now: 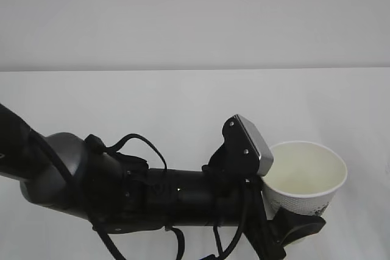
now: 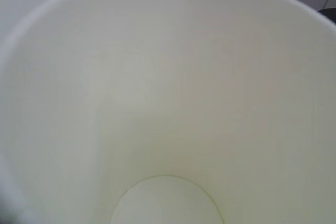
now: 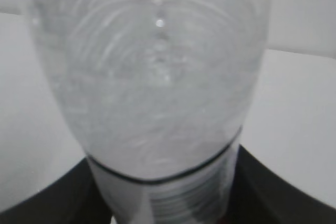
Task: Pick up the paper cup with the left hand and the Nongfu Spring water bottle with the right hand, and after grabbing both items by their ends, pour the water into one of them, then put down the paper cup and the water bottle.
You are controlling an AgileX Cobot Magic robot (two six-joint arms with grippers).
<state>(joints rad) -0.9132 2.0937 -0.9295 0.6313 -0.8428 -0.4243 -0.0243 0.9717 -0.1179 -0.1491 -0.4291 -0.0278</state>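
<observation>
A: Exterior view is showing the paper cup (image 1: 304,178) at the lower right of the frame, upright, with the left hand (image 1: 291,226) clamping low on its wall near the base. Inside it is looking dry.

B: It's thin paper, so I'm guessing it's crushing easily; low down is the stiffer spot.

A: Right wrist view is filling with the Nongfu Spring water bottle (image 3: 152,77), water (image 3: 157,108) showing inside, and the right hand (image 3: 173,219) seems to be gripping it at the bottom edge.

B: Ribbed plastic, likely heavy and slippery.
</observation>
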